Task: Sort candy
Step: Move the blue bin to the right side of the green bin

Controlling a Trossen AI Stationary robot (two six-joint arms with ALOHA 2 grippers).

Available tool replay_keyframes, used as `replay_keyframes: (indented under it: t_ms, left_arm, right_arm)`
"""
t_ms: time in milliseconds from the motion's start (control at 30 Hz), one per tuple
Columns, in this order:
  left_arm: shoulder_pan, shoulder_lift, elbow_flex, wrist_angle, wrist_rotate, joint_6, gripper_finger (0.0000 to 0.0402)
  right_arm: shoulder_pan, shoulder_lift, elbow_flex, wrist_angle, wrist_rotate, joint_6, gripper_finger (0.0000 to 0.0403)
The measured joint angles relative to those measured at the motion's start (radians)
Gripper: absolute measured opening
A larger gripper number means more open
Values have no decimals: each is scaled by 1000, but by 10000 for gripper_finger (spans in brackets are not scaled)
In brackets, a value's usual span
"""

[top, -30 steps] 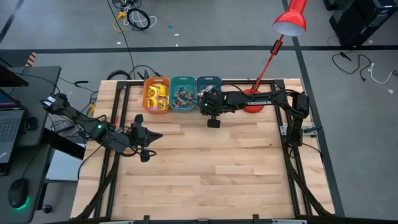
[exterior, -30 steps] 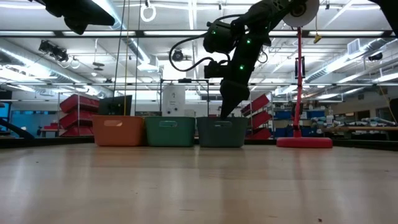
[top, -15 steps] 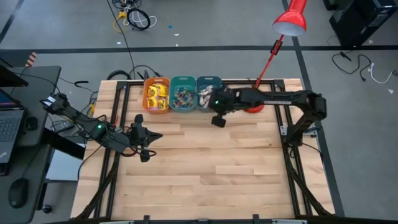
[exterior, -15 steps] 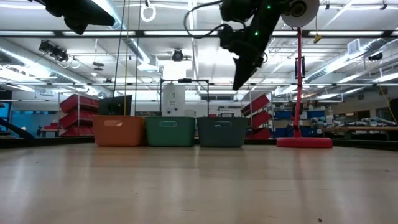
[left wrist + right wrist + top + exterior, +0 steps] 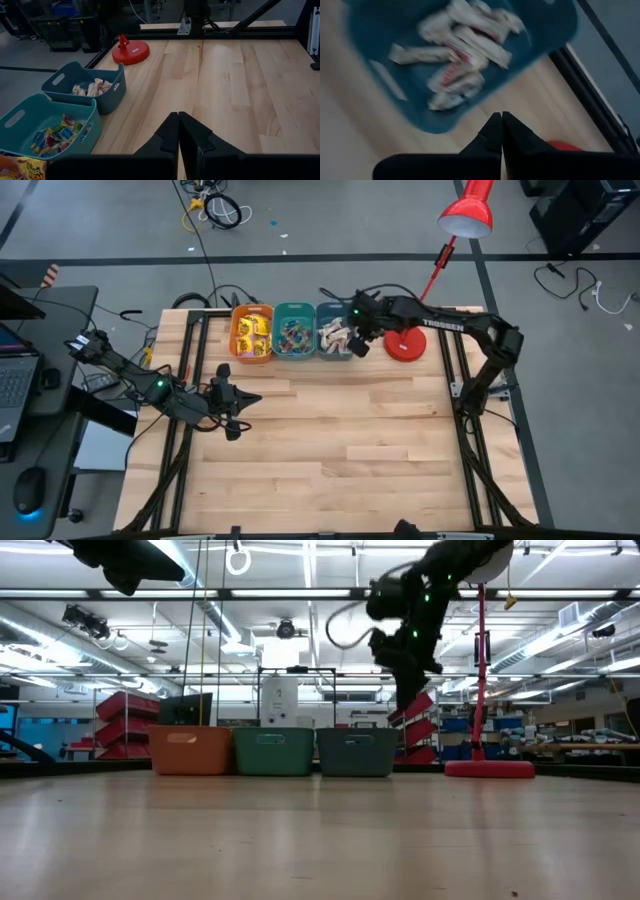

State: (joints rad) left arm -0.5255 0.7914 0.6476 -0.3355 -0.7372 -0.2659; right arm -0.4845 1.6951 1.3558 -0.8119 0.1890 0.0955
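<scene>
I saw my right pincer (image 5: pixel 352 346) closed and empty beside the dark blue plastic bin (image 5: pixel 335 345) holding pale stick-shaped wrapped candy (image 5: pixel 457 47). My left pincer (image 5: pixel 178 131), closed on nothing, hung over the bare wooden desk (image 5: pixel 330 450), well apart.

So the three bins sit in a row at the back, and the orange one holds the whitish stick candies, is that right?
Not quite. The high view shows the orange bin holding yellow packets; the whitish stick candies lie in the dark blue bin. The three bins do sit in a row at the back.
</scene>
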Motion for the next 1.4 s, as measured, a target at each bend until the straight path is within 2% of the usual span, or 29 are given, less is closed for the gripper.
replay_keyframes:
  t_ms: [133, 333, 500, 867, 1400]
  left_arm:
    - [0, 0, 0, 0, 0, 0, 15]
    - [0, 0, 0, 0, 0, 0, 15]
    - [0, 0, 0, -1, 0, 0, 15]
    - [0, 0, 0, 0, 0, 0, 14]
    - [0, 0, 0, 0, 0, 0, 15]
  right_arm:
    - [-48, 42, -44, 31, 0, -35, 0]
    - [-80, 55, -184, 245, 0, -118, 0]
    - [-98, 55, -241, 339, 0, -132, 0]
    - [-114, 55, -296, 496, -55, -105, 0]
    - [-111, 55, -339, 562, -79, -72, 0]
